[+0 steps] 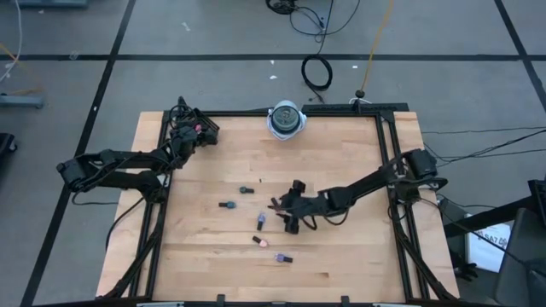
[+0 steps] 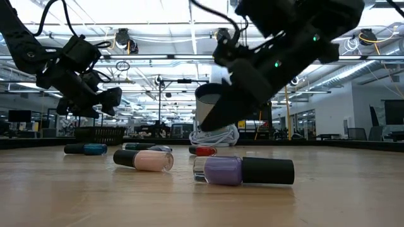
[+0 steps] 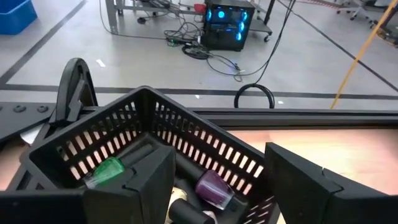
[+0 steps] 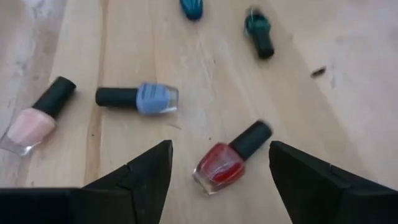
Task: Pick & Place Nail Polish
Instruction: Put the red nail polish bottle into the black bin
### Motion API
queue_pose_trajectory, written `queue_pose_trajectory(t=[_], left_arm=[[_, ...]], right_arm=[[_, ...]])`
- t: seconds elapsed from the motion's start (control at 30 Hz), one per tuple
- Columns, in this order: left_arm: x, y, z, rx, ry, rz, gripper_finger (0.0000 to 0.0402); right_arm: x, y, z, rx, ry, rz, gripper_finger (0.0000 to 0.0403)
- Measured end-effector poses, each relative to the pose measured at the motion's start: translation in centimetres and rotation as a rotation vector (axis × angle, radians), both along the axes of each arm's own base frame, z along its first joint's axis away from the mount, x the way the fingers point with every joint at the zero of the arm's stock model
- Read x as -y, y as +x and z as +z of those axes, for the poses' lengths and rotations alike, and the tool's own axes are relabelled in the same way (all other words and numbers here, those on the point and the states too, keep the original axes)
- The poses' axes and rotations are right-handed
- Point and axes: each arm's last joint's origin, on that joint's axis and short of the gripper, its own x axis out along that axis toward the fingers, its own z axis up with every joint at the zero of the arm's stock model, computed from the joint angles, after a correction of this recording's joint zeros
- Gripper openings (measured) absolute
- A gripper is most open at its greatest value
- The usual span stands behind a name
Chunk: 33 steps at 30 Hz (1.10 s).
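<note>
Several tiny nail polish bottles lie on their sides on the wooden table: red [image 4: 231,160], blue [image 4: 139,98], pink [image 4: 36,122], teal [image 4: 191,7] and dark green [image 4: 257,27]. A lilac one [image 2: 243,170] lies nearest the front. My right gripper [image 4: 217,171] is open and hovers over the red bottle [image 1: 275,205], one finger on each side, touching nothing. My left gripper [image 3: 217,186] is open and empty over the black slatted basket [image 3: 155,134] at the table's far left corner. A green bottle [image 3: 109,171] and a purple bottle [image 3: 214,188] lie in the basket.
A tall round can with white cable coiled around its base stands at the middle of the far edge. A black frame [image 1: 388,153] runs along the table's sides. Bare wood lies to the right of and in front of the bottles.
</note>
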Motion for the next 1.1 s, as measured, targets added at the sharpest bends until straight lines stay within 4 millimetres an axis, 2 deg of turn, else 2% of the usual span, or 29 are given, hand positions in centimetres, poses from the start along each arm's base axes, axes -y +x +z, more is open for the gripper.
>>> queue_pose_trajectory(t=[0.13, 0.33, 0.6, 0.83, 1.1], left_arm=[[0.0, 0.0, 0.0, 0.034, -0.011, 0.008, 0.0242], [0.0, 0.1, 0.0, 0.043, -0.02, -0.015, 0.0242], [0.0, 0.1, 0.0, 0.043, -0.02, -0.014, 0.0241], [0.0, 0.1, 0.0, 0.043, -0.019, -0.014, 0.0241], [0.0, 0.1, 0.0, 0.038, -0.018, -0.016, 0.0241]], right_arm=[[-0.1, 0.4, -1.7, -0.035, 0.039, -0.039, 0.0244], [0.5, 0.5, -2.8, -0.068, 0.037, -0.061, 0.0243], [1.2, 0.4, -3.0, -0.078, 0.006, -0.054, 0.0242], [1.1, 0.4, -3.0, -0.1, -0.022, 0.067, 0.024], [0.9, 0.4, -3.1, -0.112, 0.004, 0.118, 0.0198]])
